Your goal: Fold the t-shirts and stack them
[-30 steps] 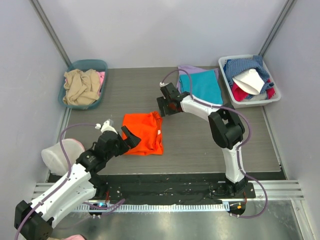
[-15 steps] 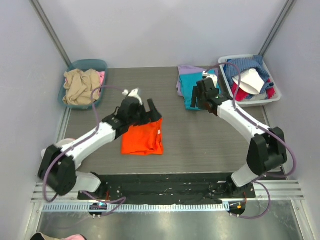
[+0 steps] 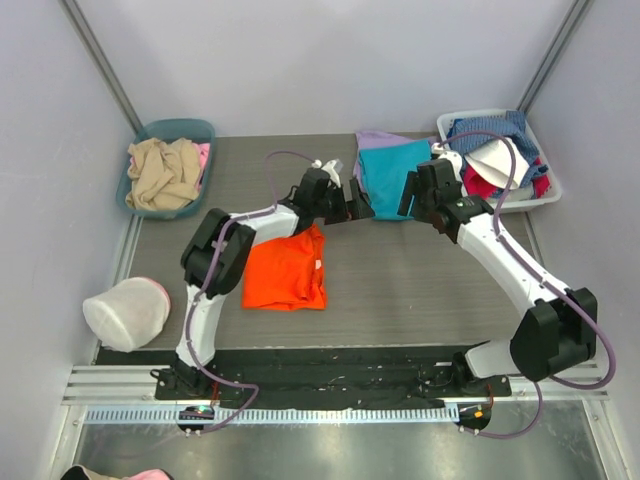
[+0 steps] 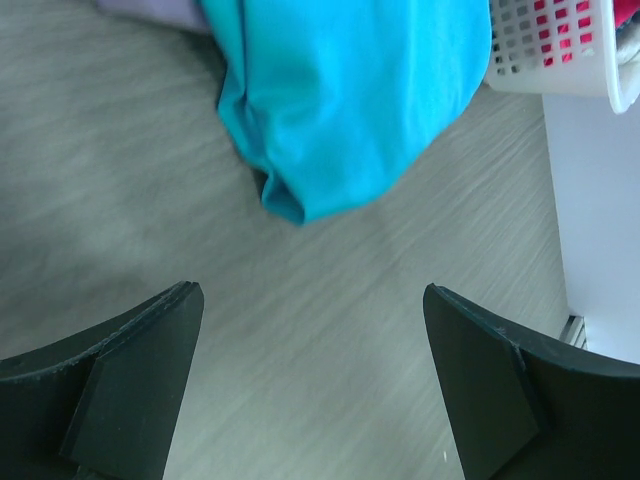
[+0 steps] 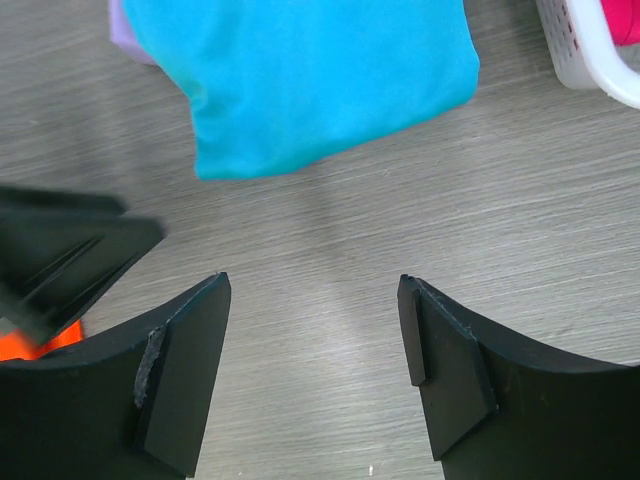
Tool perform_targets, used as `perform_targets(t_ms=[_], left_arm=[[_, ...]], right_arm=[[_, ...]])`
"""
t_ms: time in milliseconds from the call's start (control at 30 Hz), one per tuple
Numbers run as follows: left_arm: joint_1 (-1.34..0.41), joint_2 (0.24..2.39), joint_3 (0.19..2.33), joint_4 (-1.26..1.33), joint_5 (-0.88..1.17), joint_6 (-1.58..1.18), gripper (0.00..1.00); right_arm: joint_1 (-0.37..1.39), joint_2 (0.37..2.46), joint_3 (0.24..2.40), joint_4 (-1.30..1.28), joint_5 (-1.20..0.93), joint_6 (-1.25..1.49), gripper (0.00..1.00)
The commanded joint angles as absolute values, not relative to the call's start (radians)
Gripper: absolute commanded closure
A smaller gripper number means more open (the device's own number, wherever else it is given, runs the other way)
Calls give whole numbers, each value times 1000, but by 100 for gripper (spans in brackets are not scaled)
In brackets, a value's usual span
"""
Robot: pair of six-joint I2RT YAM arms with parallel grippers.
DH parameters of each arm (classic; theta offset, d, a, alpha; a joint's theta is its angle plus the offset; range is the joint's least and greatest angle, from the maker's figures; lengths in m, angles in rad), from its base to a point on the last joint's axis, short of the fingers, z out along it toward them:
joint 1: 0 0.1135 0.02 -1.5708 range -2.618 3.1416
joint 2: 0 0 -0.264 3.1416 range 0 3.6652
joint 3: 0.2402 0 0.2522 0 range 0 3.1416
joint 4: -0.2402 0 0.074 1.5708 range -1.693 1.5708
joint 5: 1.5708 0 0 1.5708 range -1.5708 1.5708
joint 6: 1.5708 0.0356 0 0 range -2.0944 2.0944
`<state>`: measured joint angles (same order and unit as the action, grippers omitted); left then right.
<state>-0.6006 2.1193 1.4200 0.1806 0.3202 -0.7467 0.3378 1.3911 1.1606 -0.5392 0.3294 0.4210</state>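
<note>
Your left gripper (image 3: 356, 204) (image 4: 310, 298) has its jaws spread wide and holds nothing; bare table (image 3: 400, 290) shows between the fingers in the left wrist view. It hangs just at the near left corner of the teal t-shirt (image 3: 400, 172) (image 4: 340, 90), which bulges at that corner; you cannot tell from these views whether a finger touches the cloth.

Your right gripper (image 3: 410, 196) (image 5: 312, 290) is also wide apart and empty; it sits at the near edge of the same teal t-shirt (image 5: 320, 70), facing the left gripper across that edge. In the right wrist view the left gripper appears as a dark, blurred shape at the left side.

The teal t-shirt lies folded flat at the far right of the table; it rests on top of the lavender t-shirt (image 3: 375, 139) (image 4: 150, 10) (image 5: 125, 30), whose edge peeks out along the far and left sides.

The orange t-shirt (image 3: 287, 268) lies folded near the middle of the table, closer to you and to the left of the stack, apart from it; the left forearm passes over its far edge.

A white basket (image 3: 540, 195) (image 4: 560, 50) (image 5: 590, 60) of mixed clothes stands just right of the stack; a teal bin (image 3: 185, 128) with tan and pink cloth stands at the far left corner; a white mesh bag (image 3: 125, 312) lies at the near left edge.
</note>
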Motion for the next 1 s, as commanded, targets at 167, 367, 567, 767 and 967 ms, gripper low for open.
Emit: perform_targets(t_ms=[167, 367, 567, 767, 967], left_arm=[[-568, 2315, 1658, 337, 422, -755, 3], [-555, 2436, 1784, 318, 420, -747, 2], [-552, 2522, 1896, 284, 420, -750, 2], [-569, 2540, 1896, 291, 428, -765, 2], [-603, 2556, 1859, 347, 417, -807, 3]], right_arm=[[334, 1281, 1187, -558, 284, 443, 24], [331, 1259, 1201, -569, 265, 443, 24], [331, 1255, 1203, -578, 255, 437, 23], [330, 1256, 1198, -578, 253, 437, 23], [328, 1255, 1197, -578, 249, 434, 23]])
